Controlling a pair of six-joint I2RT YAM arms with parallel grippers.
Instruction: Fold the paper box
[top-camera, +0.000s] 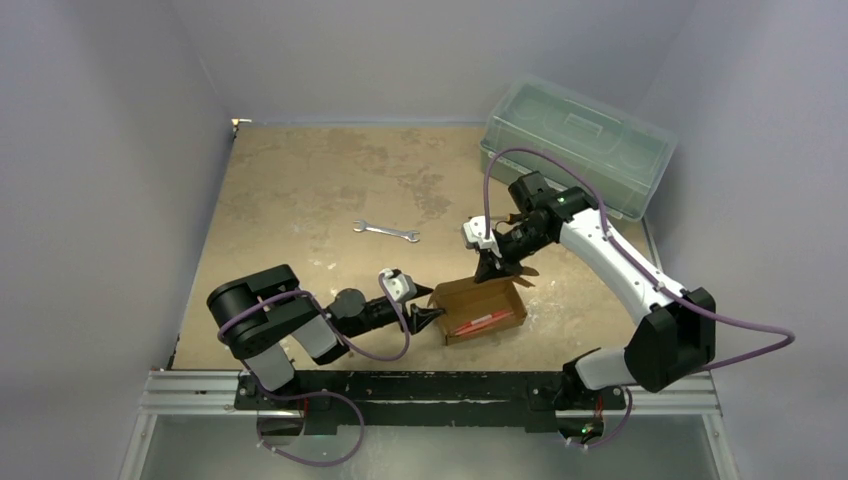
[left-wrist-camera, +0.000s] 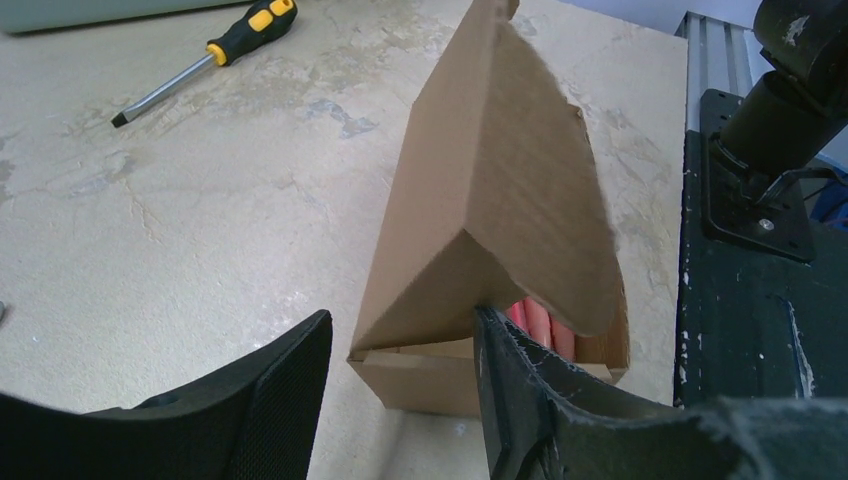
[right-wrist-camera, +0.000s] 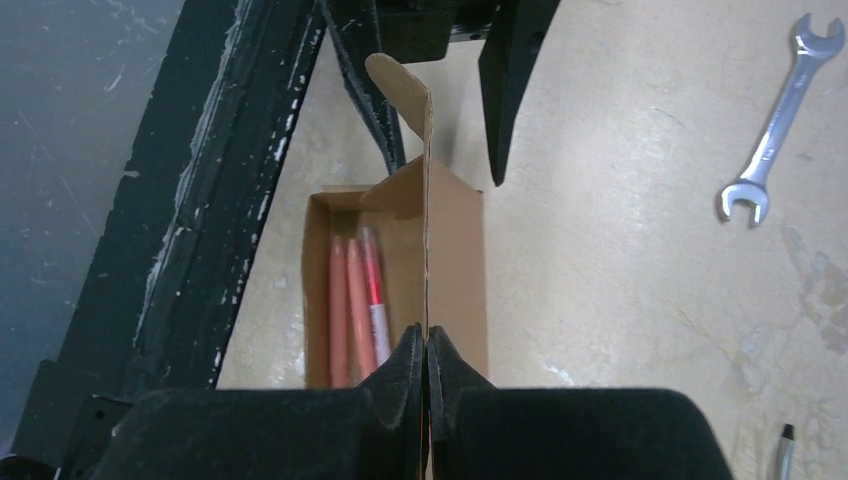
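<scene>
**A:** Black fingers of the right gripper sit in the foreground. They are pressed together on the raised lid of the paper box, with only thin card between them.

**B:** Where is the box?

**A:** Flat on the table, with the left gripper at one of its short ends and the right gripper at the raised lid on a long side. Its long axis runs from the free short end straight to the left gripper at the opposite end.

**B:** Is the left one holding anything?

**A:** No. Its jaws stand about half apart, with one finger on either side of the lid's rounded tuck flap at that end of the box. I cannot tell whether a finger touches the card.

**B:** Anything inside?

**A:** Red pens lie lengthwise on the box floor, on the open side of the lid. A wrench lies well apart from the box, behind the lid.

**B:** What does the next move turn on?

**A:** As I judge it, the lid has to swing down over the pens about the box's long side. The right gripper has hold of the lid and would lead it down. The left gripper is nearer the flap and is placed to guide it inside the end wall. The flap could catch outside that wall.
</scene>
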